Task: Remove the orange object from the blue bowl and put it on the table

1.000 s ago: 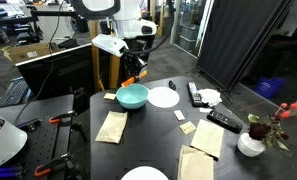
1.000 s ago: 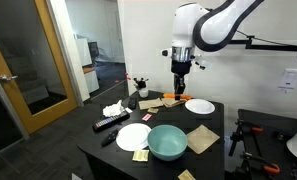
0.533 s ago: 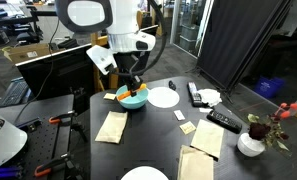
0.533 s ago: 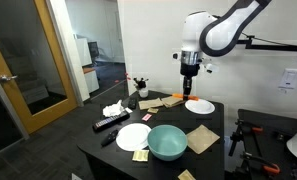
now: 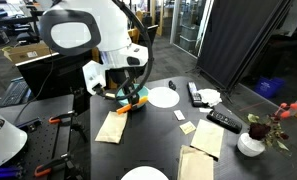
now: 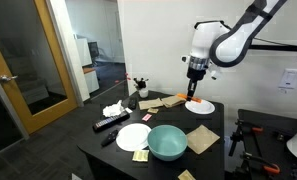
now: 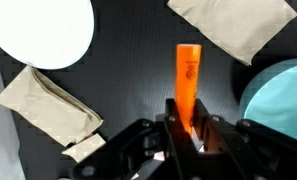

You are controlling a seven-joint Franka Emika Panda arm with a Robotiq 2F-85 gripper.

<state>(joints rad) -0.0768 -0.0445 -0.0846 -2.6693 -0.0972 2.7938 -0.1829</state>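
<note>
Wrist view, left to right: a white plate [image 7: 38, 30] is being cut off by the top and left edges. Below it, and apart from it, a tan napkin [image 7: 50, 100] is being seen folded flat on the dark surface [image 7: 128, 80].

At centre, the orange object [image 7: 188, 80] is being gripped around its middle, with the fingers [image 7: 172, 118] clamped on either side. That part is being hidden by them. Its long axis is being shown running straight up the frame, one end pointing away from the fingers toward the top edge. It is being held outside the bowl, over bare surface between the napkins. It is not touching the surface. A faint darker patch on its side is too blurred to read.

At upper right a second napkin [image 7: 233, 25] is being cut by the top edge. At far right the blue bowl [image 7: 280, 95] is being cropped to an arc of rim, near the object but apart.

In an exterior view the bowl is being largely hidden behind the arm [image 5: 88, 40], and the orange object [image 5: 136, 101] is being shown on both sides of the fingers. In an exterior view the bowl [image 6: 168, 141] is being seen whole at the front, well apart from the object [image 6: 193, 100], whose tilt is too small to judge.
</note>
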